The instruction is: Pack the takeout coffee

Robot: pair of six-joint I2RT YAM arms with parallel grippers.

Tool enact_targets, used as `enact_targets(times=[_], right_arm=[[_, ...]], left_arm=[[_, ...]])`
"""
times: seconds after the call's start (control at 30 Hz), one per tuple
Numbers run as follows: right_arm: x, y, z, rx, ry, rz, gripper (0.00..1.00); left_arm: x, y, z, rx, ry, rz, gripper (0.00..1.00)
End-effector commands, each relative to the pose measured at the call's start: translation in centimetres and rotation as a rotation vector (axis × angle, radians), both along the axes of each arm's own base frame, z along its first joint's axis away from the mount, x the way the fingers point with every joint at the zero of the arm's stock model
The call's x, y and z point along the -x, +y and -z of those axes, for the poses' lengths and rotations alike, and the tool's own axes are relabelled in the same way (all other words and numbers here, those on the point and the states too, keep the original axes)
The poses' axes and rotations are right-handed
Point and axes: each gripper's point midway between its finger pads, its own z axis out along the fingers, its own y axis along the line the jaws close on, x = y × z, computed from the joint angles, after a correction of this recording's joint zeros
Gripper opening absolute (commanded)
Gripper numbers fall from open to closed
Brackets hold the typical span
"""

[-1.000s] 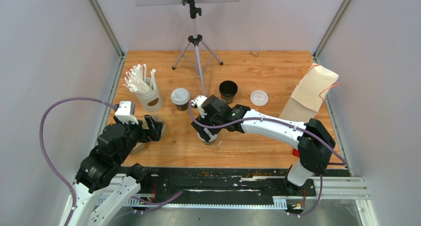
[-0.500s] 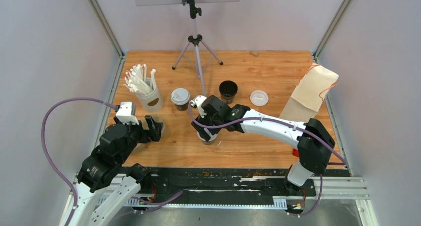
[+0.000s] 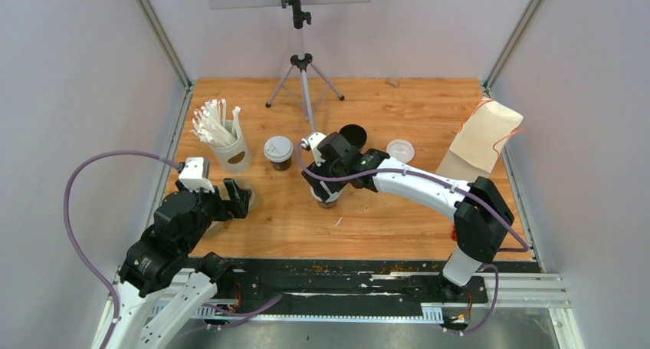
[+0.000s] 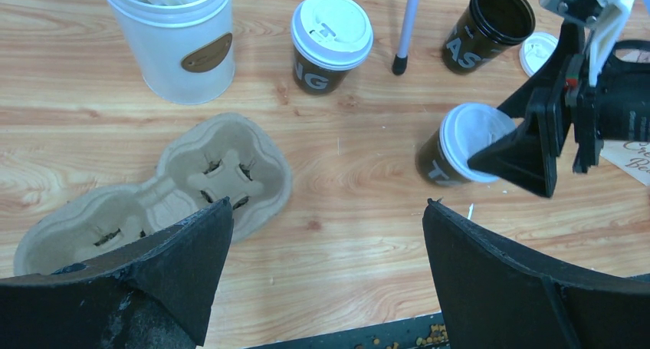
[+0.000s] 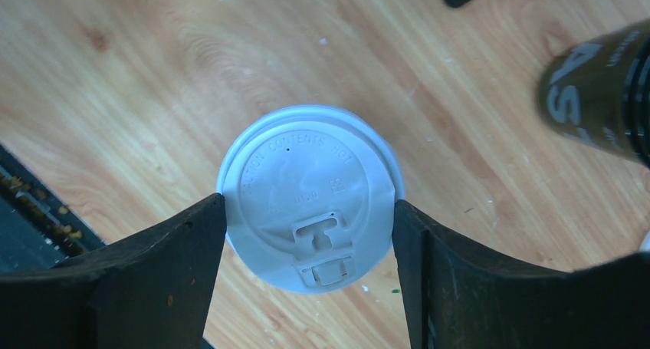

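Fingers first: the right fingers [image 5: 153, 272] pinch the white lid of a small black cup [image 5: 306, 188], one pad against each side of its rim, near the middle of the counter [image 3: 398, 226]. From the left wrist camera this cup looks slightly tipped, its lid leaning toward the right arm. Whether its base is off the wood I cannot tell.

The left fingers [image 4: 153, 272] are spread wide and hold nothing. They hover well above the near end of the brown carrier tray [image 4: 230, 172], which lies to the left of the held cup with bare wood between them. Its long axis runs roughly left to right, and the free pocket nearest the cup is at its right end.

A second lidded cup [image 3: 278, 151] stands farther back beside the straw holder [image 3: 230, 153]. An open cup [image 3: 352, 138] and a loose lid [image 3: 400, 150] sit behind the right arm.

The left arm is nearer the tray, but the right arm has the cup, and the next move is probably to let go of it a little farther back.
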Motion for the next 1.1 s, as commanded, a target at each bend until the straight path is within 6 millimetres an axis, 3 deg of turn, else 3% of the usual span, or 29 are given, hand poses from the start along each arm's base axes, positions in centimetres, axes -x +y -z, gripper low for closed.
enact_targets(times=[0.0, 0.27, 0.5, 0.6, 0.77, 0.97, 1.07], right_arm=[[-3.5, -0.1, -1.2, -0.041, -0.04, 0.046, 0.74], [-8.9, -1.6, -0.9, -0.062, -0.031, 0.093, 0.74], [-10.8, -1.5, -0.4, -0.041, -0.03, 0.098, 0.75], [-11.3, -1.6, -0.3, -0.027, -0.027, 0.105, 0.8], [-11.2, -1.6, -2.9, -0.039, -0.037, 0.102, 0.88], [-10.3, -2.4, -8.8, -0.084, -0.074, 0.109, 1.0], [-9.9, -4.3, -11.9, -0.083, -0.118, 0.188, 1.0]], left_arm=[[-0.3, 0.1, -0.4, 0.0, -0.013, -0.014, 1.0], [-0.4, 0.0, -0.4, -0.002, -0.009, -0.006, 1.0], [-0.5, -0.2, -0.4, -0.002, -0.008, 0.001, 1.0], [-0.4, -0.4, -0.4, 0.0, -0.004, 0.009, 1.0], [-0.3, -0.4, -0.8, -0.009, -0.012, 0.02, 1.0], [-0.3, -1.0, -1.9, -0.013, -0.028, 0.066, 1.0], [-0.3, -1.6, -2.1, -0.01, -0.021, 0.096, 1.0]])
